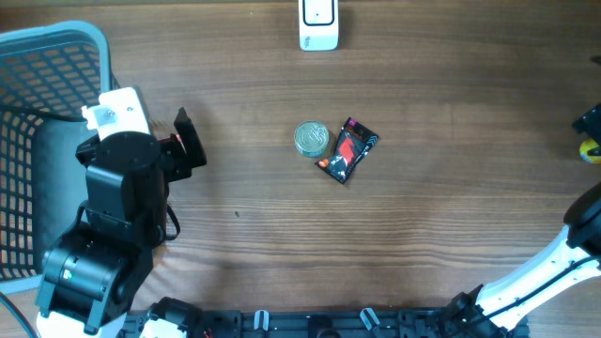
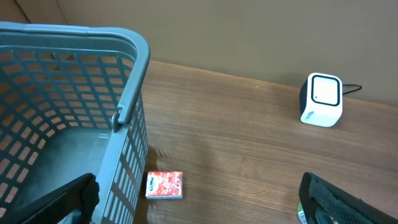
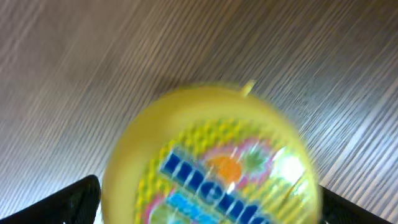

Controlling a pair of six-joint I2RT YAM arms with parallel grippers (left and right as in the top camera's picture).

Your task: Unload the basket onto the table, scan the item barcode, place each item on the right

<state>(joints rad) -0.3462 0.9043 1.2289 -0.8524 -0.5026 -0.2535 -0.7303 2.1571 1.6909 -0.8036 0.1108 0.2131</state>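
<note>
Mentos tub, yellow and round, fills the right wrist view. It sits between the two dark fingers of the right gripper. Those fingers stand far apart at the lower corners of the view, each right at the tub's rim. The picture is blurred, so I cannot tell whether they press on it or have let go.

The tub turns its round printed lid to the camera, so it is seen end-on and no long axis can be read. The blue lettering slants down toward the right, and a small tab on the rim points to the upper right. Behind it lies the wood-grain table. From overhead the tub is only a sliver of yellow at the table's far right edge, well apart from the other things.

The left gripper has its jaws spread wide with nothing between them. It hangs just beside the grey-blue basket at the table's left end. A small red box lies on the table against the basket's wall.

Near the middle of the table a round tin lies just beside a black-and-red pouch. The pouch's long axis runs from upper right to lower left. The white scanner stands at the far edge.
</note>
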